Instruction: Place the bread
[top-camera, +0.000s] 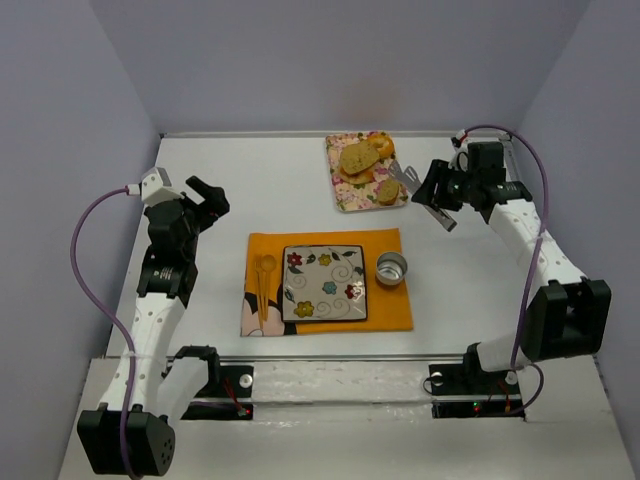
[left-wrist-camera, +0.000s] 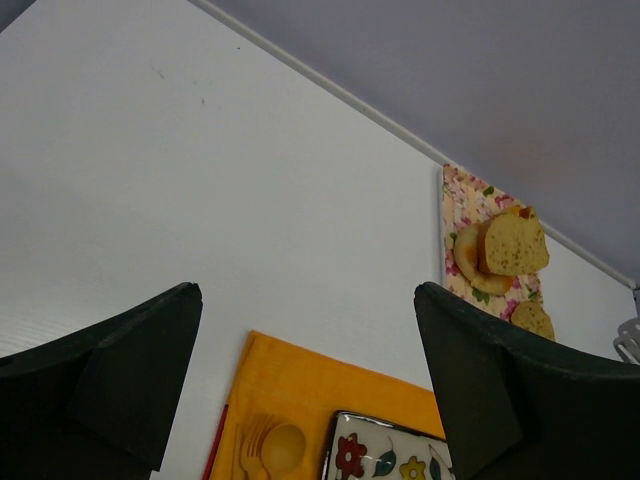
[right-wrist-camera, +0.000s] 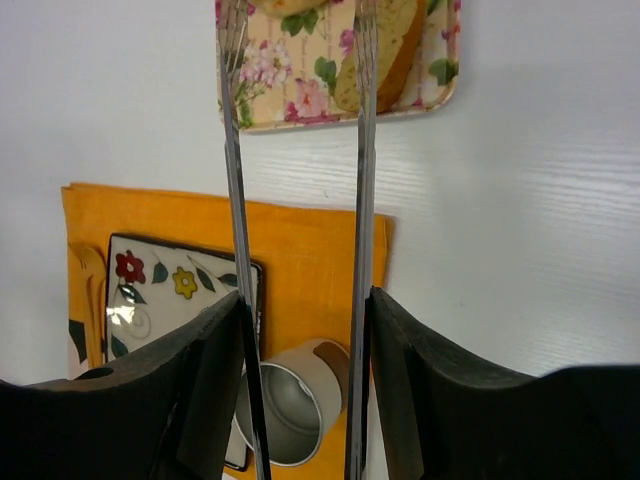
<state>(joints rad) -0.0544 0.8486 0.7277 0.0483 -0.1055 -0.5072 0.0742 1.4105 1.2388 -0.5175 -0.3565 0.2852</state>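
1. The floral tray carries the bread. It lies straight ahead of the right hand, and well off, forward and across, from the left hand.
2. The right hand is closed on a pair of metal tongs, with one arm pressed against each finger. The tong arms stand apart and reach over the tray. The left hand is held wide open, and nothing is gripped in it.
3. The larger slice sits farther from the tong tips, propped against a ring pastry. It is judged light, soft in the crumb and easily crushed. The firmer crust edges would best be taken, with a gentle squeeze.
4. The small oval slice lies nearest the tong tips. It is judged very light and liable to slip on smooth metal, so it would best be pinched across its narrow width.
5. No brand, label or writing can be read.
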